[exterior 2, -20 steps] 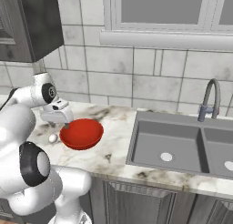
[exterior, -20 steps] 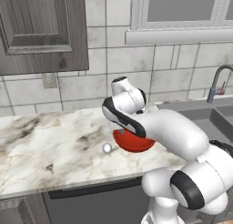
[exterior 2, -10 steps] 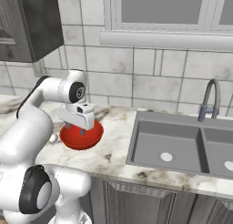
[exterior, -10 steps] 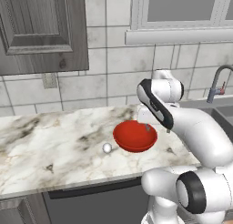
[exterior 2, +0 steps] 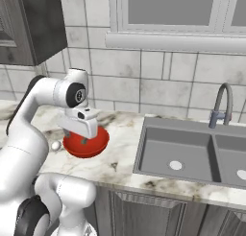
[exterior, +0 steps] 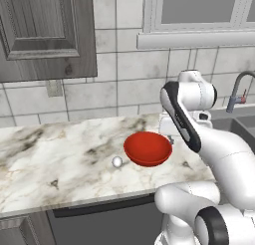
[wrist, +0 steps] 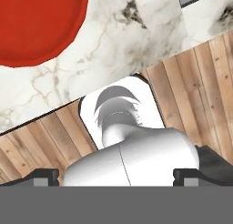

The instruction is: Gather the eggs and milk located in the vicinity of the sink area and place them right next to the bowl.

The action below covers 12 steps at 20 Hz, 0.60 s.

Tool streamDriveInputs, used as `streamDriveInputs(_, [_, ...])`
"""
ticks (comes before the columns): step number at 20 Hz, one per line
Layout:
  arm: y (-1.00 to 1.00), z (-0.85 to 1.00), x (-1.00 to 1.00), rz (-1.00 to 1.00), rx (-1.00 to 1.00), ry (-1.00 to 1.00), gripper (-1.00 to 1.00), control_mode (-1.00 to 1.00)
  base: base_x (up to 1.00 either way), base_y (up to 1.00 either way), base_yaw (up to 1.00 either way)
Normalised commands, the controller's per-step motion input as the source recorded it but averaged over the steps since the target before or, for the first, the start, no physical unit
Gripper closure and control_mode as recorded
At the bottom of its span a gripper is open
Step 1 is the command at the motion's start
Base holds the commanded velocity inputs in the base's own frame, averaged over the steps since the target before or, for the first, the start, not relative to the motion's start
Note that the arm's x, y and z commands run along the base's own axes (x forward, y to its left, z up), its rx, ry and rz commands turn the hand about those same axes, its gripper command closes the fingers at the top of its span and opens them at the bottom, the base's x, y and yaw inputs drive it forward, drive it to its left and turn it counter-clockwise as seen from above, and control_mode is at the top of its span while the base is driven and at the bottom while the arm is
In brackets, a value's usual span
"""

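Red bowl (wrist: pixel 36 22) beyond spread, empty fingers (wrist: pixel 45 176)

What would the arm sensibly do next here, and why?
Probably swing right toward the sink: the pincer hangs open and empty off to the side of the red bowl, and no milk carton lies beside it, just a small white egg.

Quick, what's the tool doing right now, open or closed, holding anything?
Tool: open, holding nothing.

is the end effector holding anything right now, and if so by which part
Nothing is held. The end effector is open and empty, with only the robot's own white arm between its fingertips; the red bowl lies apart.
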Motion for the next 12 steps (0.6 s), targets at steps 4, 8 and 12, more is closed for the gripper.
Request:
streamDriveInputs(4, [0.0, 0.01, 0.0, 0.0, -0.02, 0.01, -1.0, -1.0, 0.0, 0.0, 0.0])
streamDriveInputs(8, [0.0, 0.0, 0.0, 0.0, 0.0, 0.0, -1.0, -1.0, 0.0, 0.0, 0.0])
streamDriveInputs(12, [-0.04, 0.0, 0.0, 0.0, 0.0, 0.0, -1.0, -1.0, 0.0, 0.0, 0.0])
